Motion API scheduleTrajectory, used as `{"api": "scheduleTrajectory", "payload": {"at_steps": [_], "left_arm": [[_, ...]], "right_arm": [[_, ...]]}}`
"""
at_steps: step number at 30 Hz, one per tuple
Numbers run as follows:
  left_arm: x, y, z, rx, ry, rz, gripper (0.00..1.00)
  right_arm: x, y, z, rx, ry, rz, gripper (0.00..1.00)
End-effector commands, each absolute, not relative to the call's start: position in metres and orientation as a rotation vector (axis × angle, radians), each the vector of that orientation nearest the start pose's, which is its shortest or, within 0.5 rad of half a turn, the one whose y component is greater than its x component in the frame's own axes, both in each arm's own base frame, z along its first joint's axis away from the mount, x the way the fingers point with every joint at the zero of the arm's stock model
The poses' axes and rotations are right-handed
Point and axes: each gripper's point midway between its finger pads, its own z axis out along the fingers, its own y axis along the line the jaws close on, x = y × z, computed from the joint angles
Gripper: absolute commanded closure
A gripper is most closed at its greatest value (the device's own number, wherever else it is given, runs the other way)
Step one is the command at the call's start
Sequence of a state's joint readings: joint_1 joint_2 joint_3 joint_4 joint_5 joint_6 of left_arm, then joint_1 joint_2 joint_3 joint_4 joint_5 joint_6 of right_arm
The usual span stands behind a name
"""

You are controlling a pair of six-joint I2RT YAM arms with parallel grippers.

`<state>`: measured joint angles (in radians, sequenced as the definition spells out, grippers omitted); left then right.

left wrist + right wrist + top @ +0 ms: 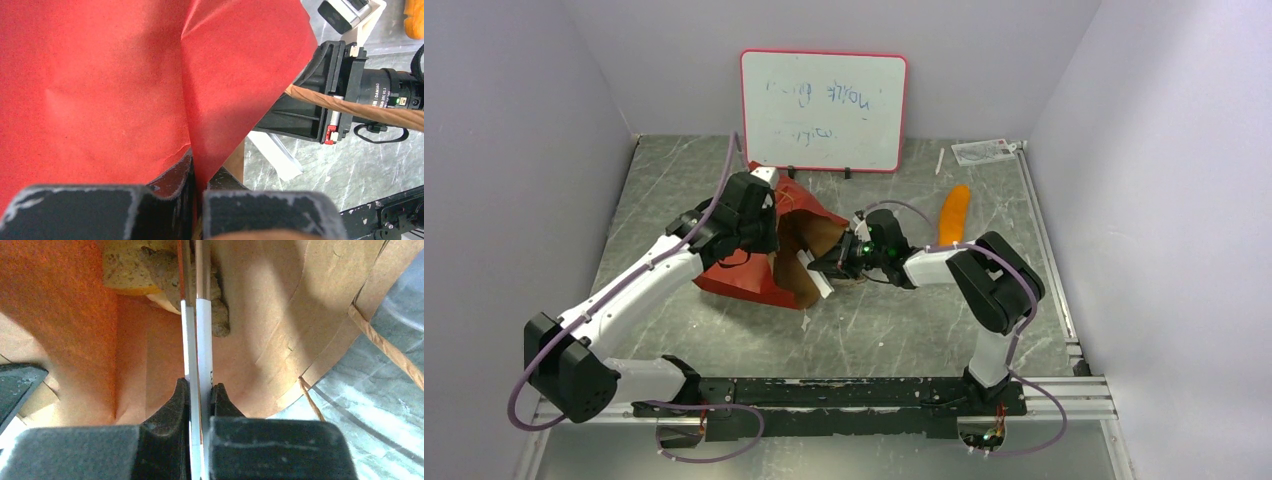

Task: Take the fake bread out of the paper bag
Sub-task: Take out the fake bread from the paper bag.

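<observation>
Step in hand, as I read it: R arm fishes a piece out while L arm holds the bag. Left gripper [197,192] is clamped on a fold of the red wall of the paper bag [742,283], which lies on its side on the table [904,320], mouth twd the R arm. Right gripper [195,310] is inside the mouth, holding long white-handled tongs pressed together w/ no gap showing. Tips run over a tan piece of fake bread [145,265] at the back of the bag. Can't tell if they nipped any of it; prob. not. To do it well: reopen, go deeper so the tongs straddle the piece, close on its thick part, pull straight back thru the mouth, avoid snagging the cord handle [385,347]. L should hold the wall up so the mouth doesn't collapse. Looks: the piece inside is tan, rough, lumpy, crumb-like surface, partly hidden by the tongs. An orange loaf [953,214], long and smooth, lies on the table beyond the R arm, well apart from the bag, so already out. No other pieces visible.
</observation>
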<state>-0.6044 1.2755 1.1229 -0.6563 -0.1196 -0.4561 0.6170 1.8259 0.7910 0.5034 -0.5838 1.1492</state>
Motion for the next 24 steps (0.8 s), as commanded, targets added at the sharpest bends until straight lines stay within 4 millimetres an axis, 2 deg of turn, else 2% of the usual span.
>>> {"api": "scheduleTrajectory", "payload": {"at_steps": [1, 8, 14, 24], "left_arm": [[0.275, -0.198, 0.200, 0.116, 2.359, -0.429, 0.93], [0.284, -0.178, 0.198, -0.074, 2.351, -0.302, 0.92], [0.299, -0.166, 0.200, -0.237, 2.334, -0.188, 0.92], [0.313, -0.176, 0.191, -0.339, 2.349, -0.045, 0.93]], "right_arm": [[0.282, 0.347, 0.081, 0.271, 2.438, 1.495, 1.00], [0.261, 0.329, 0.101, 0.257, 2.431, 1.468, 1.00], [0.231, 0.306, 0.118, 0.248, 2.427, 1.461, 1.00], [0.196, 0.280, 0.152, 0.196, 2.394, 1.455, 1.00]]}}
